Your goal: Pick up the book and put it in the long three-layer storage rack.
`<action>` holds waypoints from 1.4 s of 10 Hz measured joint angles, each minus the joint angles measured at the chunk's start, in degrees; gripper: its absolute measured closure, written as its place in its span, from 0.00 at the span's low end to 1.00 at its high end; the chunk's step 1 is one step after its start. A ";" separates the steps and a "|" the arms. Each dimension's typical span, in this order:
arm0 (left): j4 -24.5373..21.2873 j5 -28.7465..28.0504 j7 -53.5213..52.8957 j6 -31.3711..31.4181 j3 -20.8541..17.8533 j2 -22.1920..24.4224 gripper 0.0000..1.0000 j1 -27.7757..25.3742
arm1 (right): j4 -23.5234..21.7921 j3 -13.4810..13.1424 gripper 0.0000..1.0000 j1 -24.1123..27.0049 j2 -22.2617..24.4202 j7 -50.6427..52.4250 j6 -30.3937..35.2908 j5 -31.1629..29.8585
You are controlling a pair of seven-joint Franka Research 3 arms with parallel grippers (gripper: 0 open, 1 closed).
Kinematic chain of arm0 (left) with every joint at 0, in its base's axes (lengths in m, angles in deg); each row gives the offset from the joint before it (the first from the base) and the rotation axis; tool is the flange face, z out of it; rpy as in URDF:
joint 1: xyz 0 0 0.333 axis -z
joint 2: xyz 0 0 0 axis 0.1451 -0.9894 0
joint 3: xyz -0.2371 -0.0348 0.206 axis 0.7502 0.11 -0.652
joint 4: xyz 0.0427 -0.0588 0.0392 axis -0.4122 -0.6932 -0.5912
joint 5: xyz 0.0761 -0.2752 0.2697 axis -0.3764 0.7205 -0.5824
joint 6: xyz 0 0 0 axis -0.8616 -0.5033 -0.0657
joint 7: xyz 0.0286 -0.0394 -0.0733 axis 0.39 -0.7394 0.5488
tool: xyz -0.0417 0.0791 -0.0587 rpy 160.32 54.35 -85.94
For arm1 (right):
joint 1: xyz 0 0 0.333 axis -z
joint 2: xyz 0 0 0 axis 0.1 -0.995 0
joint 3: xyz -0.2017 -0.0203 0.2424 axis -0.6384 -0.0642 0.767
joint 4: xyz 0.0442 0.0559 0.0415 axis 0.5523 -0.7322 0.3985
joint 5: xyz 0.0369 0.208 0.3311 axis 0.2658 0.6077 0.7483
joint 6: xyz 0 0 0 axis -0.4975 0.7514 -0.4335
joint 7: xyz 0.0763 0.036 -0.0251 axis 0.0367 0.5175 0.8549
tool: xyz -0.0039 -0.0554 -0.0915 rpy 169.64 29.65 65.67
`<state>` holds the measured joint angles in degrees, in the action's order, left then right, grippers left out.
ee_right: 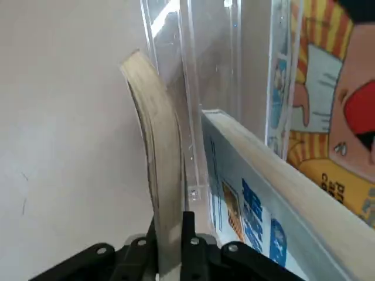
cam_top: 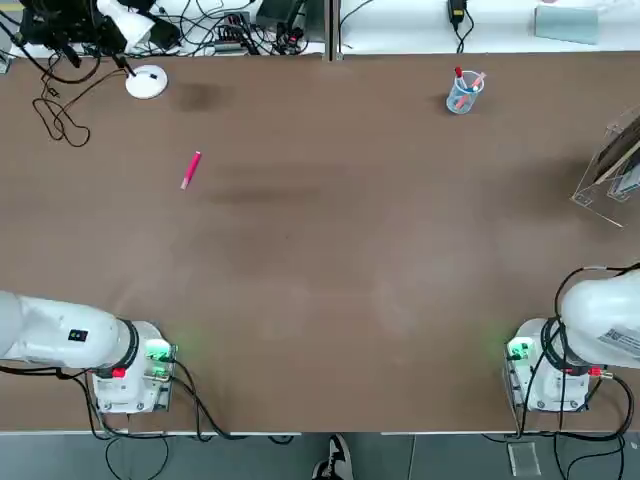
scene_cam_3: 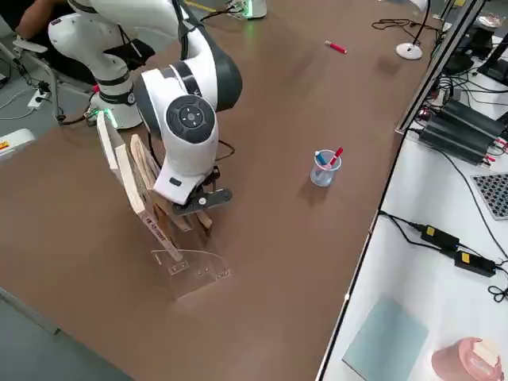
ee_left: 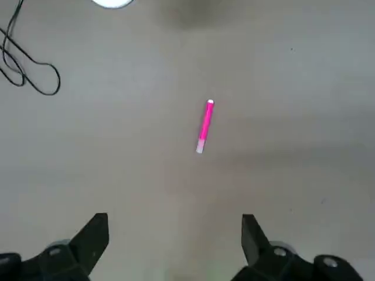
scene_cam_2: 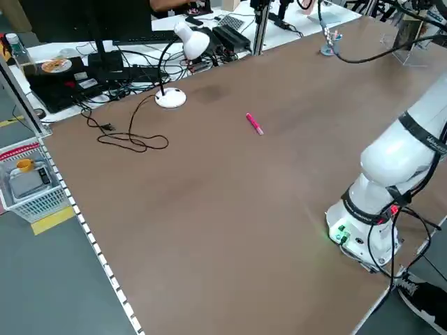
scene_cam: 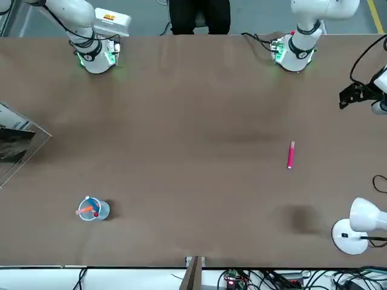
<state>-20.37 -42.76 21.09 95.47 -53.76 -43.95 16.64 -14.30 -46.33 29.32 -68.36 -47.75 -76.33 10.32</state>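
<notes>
The book [ee_right: 158,193] stands on edge at the clear rack [scene_cam_3: 186,270], bowed along its pages, beside other books [ee_right: 263,199] already slotted there; the right gripper [ee_right: 170,234] has its jaws clamped on the book's edge, over the rack at the worktop's [cam_top: 320,260] right side. The left gripper [ee_left: 174,240] hangs above bare worktop, jaws wide apart, a pink pen [ee_left: 204,126] lying ahead of it; a pen cup [cam_top: 463,92] stands well apart.
</notes>
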 joint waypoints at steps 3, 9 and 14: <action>-0.61 0.01 -0.46 0.00 4.08 0.02 0.00 -6.54 | 2.44 -0.01 0.85 0.01 -1.25 -0.85 0.16 0.06; -1.20 0.03 -0.60 0.00 6.46 0.02 0.00 -8.88 | 3.94 -0.10 0.85 0.08 -3.88 -1.04 -0.21 0.06; -1.36 0.03 -0.60 0.32 6.46 -0.25 0.00 -8.99 | 4.55 0.02 0.85 0.06 -4.39 -1.02 -0.29 0.06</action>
<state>-21.73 -42.73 20.49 95.79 -47.30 -44.20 7.66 -9.75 -46.31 29.38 -72.76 -48.77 -76.63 10.38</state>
